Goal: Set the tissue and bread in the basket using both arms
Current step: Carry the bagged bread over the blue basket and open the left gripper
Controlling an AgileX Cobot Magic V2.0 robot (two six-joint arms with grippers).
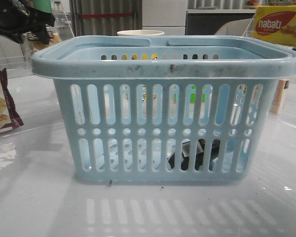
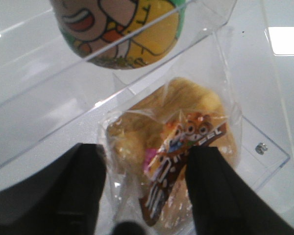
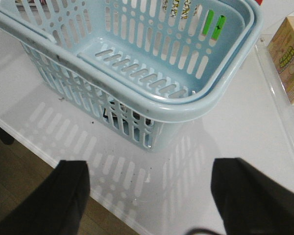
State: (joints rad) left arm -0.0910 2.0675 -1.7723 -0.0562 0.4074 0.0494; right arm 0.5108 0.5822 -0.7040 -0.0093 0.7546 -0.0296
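Note:
The light blue basket [image 1: 163, 66] stands mid-table and also shows in the right wrist view [image 3: 186, 105]. The black tissue pack [image 1: 195, 154] lies inside it at the bottom right, seen through the slots, and shows dark in the right wrist view [image 3: 118, 115]. The bread [image 2: 152, 122], golden in a clear wrapper with a brown label, lies in a clear tray. My left gripper [image 2: 146, 196] is open above the bread. My right gripper [image 3: 149, 196] is open and empty over the table's front edge, near a basket corner.
A cartoon-printed cup [image 2: 122, 29] sits just beyond the bread behind the clear tray wall [image 2: 264, 147]. A cracker bag [image 1: 2, 103] lies at the left, a nabati box [image 1: 278, 24] at the back right, a small carton [image 3: 289, 58] right of the basket.

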